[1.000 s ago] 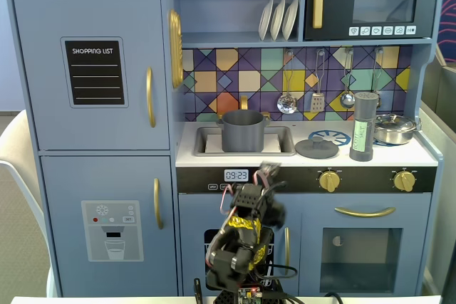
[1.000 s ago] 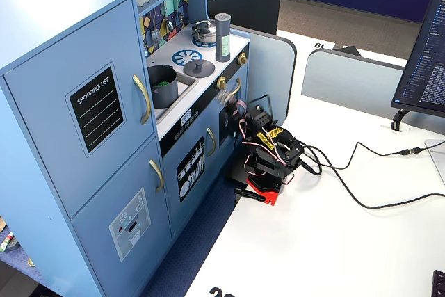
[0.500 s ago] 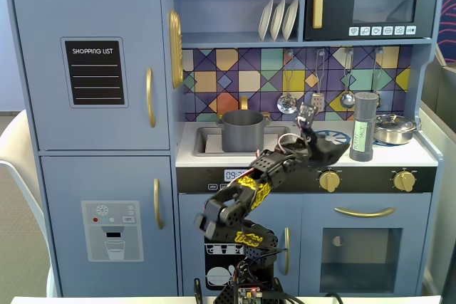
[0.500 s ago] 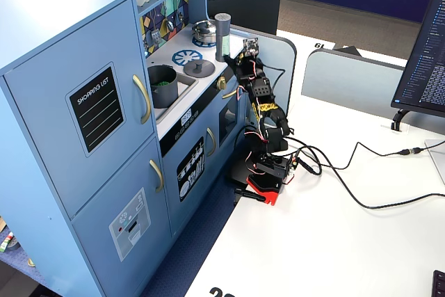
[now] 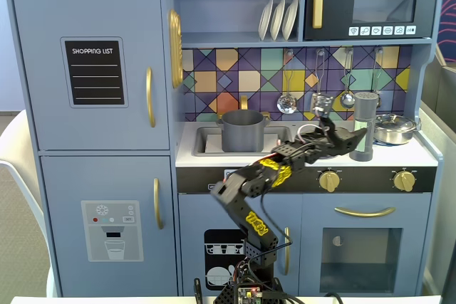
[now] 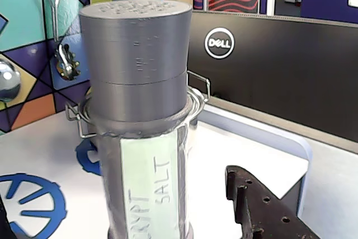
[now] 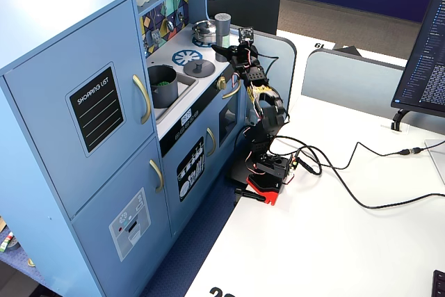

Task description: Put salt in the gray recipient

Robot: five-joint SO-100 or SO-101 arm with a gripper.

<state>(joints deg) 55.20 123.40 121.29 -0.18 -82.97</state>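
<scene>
Your end effector (image 5: 354, 135), fingers spread and holding nothing, faces the upright salt shaker (image 5: 365, 126) straight ahead on the toy stove, well right of the gray pot (image 5: 242, 130).

I read "SALT" on the salt (image 6: 146, 194), "DELL" on the monitor (image 6: 268, 65), "SHOPPING LIST" on the fridge door (image 5: 95, 72); smaller label words look unclear.

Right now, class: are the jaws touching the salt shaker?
Cannot tell. The wrist view shows a gap between the salt shaker and the one clearly visible jaw; the other jaw is mostly out of frame.
</scene>
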